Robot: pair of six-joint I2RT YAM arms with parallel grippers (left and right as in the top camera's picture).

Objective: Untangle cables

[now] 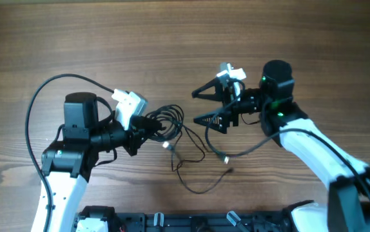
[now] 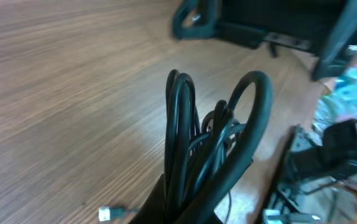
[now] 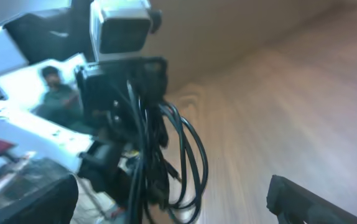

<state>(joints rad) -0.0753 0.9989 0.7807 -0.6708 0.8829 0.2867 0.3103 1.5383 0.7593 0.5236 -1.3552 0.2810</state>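
The cables (image 1: 169, 120) are thin dark cords, bunched in loops at the table's middle. Loose strands (image 1: 196, 156) trail toward the front, ending in small plugs (image 1: 167, 145). My left gripper (image 1: 147, 126) is shut on the bunch's left side. In the left wrist view the loops (image 2: 183, 124) rise from between the closed jaws of this gripper (image 2: 191, 211), and a plug (image 2: 107, 213) lies on the wood beside them. My right gripper (image 1: 200, 107) stands wide open just right of the bunch, touching nothing. In the right wrist view the cables (image 3: 188, 155) hang ahead of that gripper (image 3: 172, 208), whose one finger (image 3: 303, 202) shows at lower right.
The table (image 1: 185, 38) is brown wood. A dark base with clamps (image 1: 172, 222) runs along the front edge. The left arm's thick black cable (image 1: 40, 103) arcs out at the left. A thicker cable (image 1: 249, 149) hangs under the right arm.
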